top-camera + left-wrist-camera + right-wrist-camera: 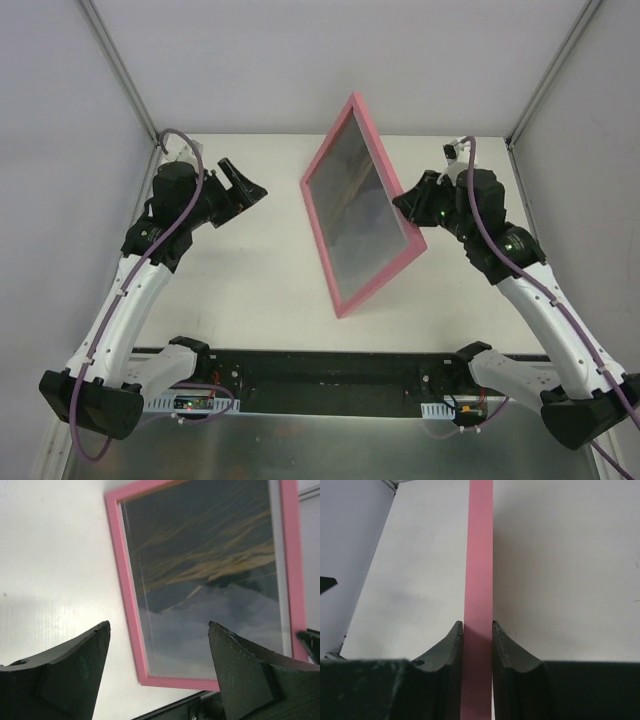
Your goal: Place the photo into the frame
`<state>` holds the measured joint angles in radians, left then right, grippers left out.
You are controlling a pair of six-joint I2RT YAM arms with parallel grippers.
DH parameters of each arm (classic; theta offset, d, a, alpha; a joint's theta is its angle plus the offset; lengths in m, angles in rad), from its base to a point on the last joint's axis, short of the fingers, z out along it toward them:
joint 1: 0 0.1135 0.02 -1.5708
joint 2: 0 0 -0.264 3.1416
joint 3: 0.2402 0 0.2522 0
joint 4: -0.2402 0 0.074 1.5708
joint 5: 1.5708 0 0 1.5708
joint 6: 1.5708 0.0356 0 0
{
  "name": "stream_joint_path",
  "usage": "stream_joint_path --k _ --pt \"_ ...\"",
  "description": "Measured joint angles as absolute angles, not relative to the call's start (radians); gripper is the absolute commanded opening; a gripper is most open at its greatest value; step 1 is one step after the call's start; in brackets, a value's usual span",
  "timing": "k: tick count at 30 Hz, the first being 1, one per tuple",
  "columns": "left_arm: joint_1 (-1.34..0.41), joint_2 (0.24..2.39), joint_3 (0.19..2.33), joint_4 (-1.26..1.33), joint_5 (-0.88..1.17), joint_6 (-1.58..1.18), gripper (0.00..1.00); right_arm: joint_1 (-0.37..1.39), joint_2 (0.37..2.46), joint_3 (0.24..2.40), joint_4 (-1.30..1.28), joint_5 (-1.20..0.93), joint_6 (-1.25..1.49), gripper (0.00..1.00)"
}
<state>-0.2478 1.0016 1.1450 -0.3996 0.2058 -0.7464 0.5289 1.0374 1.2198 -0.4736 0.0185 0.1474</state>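
pale grey walls close in a white table (250, 300). from above, you see the frame (385, 277) held in the air over the middle of the table, tilted steeply. the right gripper (405, 205) is pinching its right-hand border, and that grip looks like all that holds it up. the left gripper (243, 182) hangs well apart on the far left, jaws spread and holding nothing.

in the left wrist view, both fingers (75, 670) stand wide with only air between them. beyond them the frame (127, 585) faces you, and the photo (210, 555) shows behind the pane: dark slopes and grey cloud, filling nearly the whole opening.

in the right wrist view, the right gripper (477, 630) is clamped on the pink border of the frame (480, 555), both pads touching it, edge-on.

so the photo looks seated already, and you are likely at the closing step. you cannot see the back, so you cannot tell whether it is secured. next, you need to lower the frame gently to a stable rest before letting go, or it may topple.
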Motion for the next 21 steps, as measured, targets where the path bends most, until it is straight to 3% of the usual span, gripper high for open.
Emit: stream_joint_path --k 11,20,21 --pt "-0.247 1.125 0.917 -0.327 0.203 -0.744 0.77 0.374 1.099 0.653 -0.157 -0.369 0.421 0.00" --pt "-0.225 1.245 0.852 -0.260 0.198 -0.739 0.76 0.326 1.243 0.516 0.066 -0.436 0.453 0.00" --pt "-0.220 1.259 0.852 -0.253 0.197 -0.736 0.75 0.324 1.261 0.514 0.080 -0.434 0.452 0.07"
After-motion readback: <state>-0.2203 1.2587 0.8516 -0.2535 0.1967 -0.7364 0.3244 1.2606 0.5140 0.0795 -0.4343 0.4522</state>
